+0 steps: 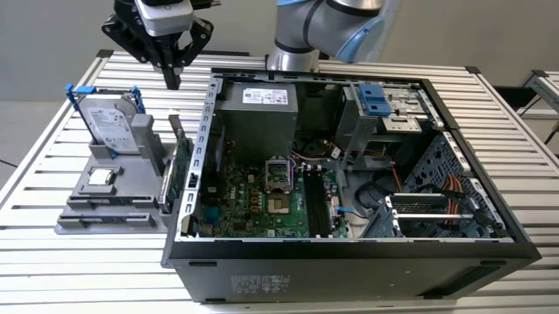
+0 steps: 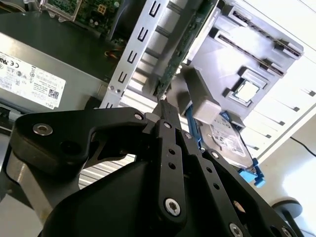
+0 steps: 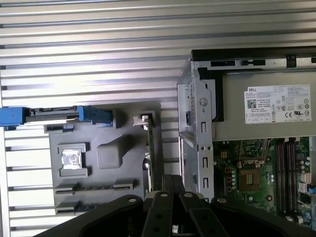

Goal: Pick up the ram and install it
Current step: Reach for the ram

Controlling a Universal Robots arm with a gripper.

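A grey holder (image 1: 78, 224) on the table (image 1: 88, 278) carries a hard drive (image 1: 109, 127) standing upright and a processor chip (image 1: 103, 175) lying flat. The ram (image 1: 178, 170) stands on its long edge in a long slot at the front of the holder. Inside the case lie the motherboard (image 1: 253, 196) and the power supply (image 1: 262, 118). The ram's lower edge is sunk in its slot, and both wrist views show it edge-on. The claw (image 1: 172, 82) points straight down above the expansion card's far end, apart from it, with its fingers pressed together and gripping nothing.
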